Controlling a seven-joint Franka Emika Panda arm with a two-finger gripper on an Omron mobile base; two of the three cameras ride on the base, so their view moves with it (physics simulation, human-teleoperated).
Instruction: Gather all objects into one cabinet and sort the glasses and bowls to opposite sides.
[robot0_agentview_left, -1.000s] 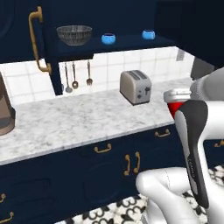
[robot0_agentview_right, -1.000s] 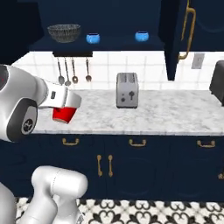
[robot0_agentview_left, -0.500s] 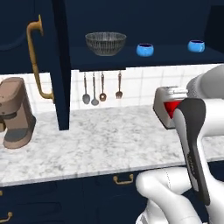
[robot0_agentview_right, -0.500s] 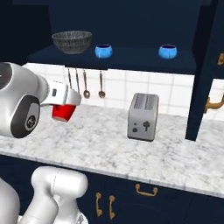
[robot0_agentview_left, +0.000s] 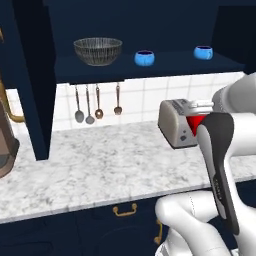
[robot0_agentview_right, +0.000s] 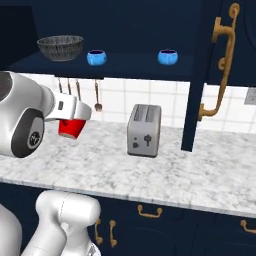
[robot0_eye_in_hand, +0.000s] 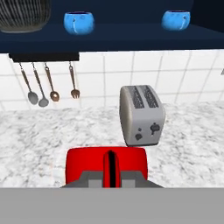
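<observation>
My gripper (robot0_agentview_right: 74, 115) is shut on the red mug (robot0_agentview_right: 71, 128), holding it above the marble counter, left of the toaster. In the hand view the red mug (robot0_eye_in_hand: 106, 167) sits at the bottom with its handle facing the camera. In the left base view the red mug (robot0_agentview_left: 194, 123) peeks out from behind my forearm. The navy cabinet's shelf (robot0_agentview_right: 125, 71) stands open above. On it rest the grey striped bowl (robot0_agentview_right: 60, 47) at the left and two blue cups (robot0_agentview_right: 96, 57) (robot0_agentview_right: 168, 56) to its right. From the left, the same bowl (robot0_agentview_left: 98, 50) and cups (robot0_agentview_left: 144, 58) (robot0_agentview_left: 203, 52) show.
A silver toaster (robot0_agentview_right: 144, 130) stands on the counter (robot0_agentview_right: 200, 170) under the shelf. Several utensils (robot0_eye_in_hand: 43, 85) hang on the tiled wall below the shelf. An open navy door with a gold handle (robot0_agentview_right: 222, 65) projects at the right, another door (robot0_agentview_left: 32, 80) at the left.
The base has driven closer, so both base views shifted and the shelf, bowl and cups loom larger. The red mug stays held in the shut gripper.
</observation>
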